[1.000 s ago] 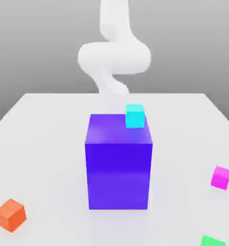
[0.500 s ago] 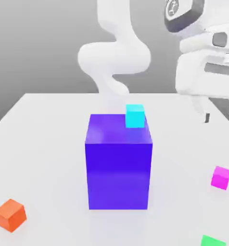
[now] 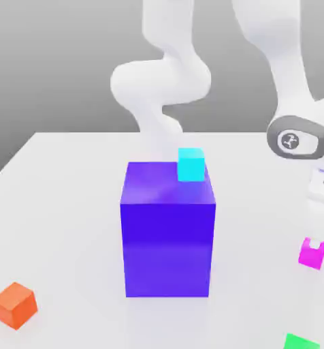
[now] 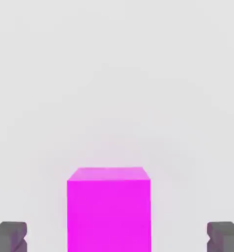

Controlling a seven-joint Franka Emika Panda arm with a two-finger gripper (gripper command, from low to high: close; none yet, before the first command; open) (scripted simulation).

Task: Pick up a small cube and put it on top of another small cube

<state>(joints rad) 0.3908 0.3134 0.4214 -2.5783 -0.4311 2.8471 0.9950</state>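
Between the parted fingers [image 4: 9,235], magenta cube [image 4: 109,209] upright on white table [image 4: 114,74], face square-on, ungripped.

We see a magenta cube [image 3: 312,253], a cyan cube [image 3: 190,164] and a deep blue-violet block [image 3: 167,232]. An orange cube [image 3: 15,305] and a green cube [image 3: 301,341] lie on the white table [image 3: 62,204], and our arm [image 3: 166,75] is white.
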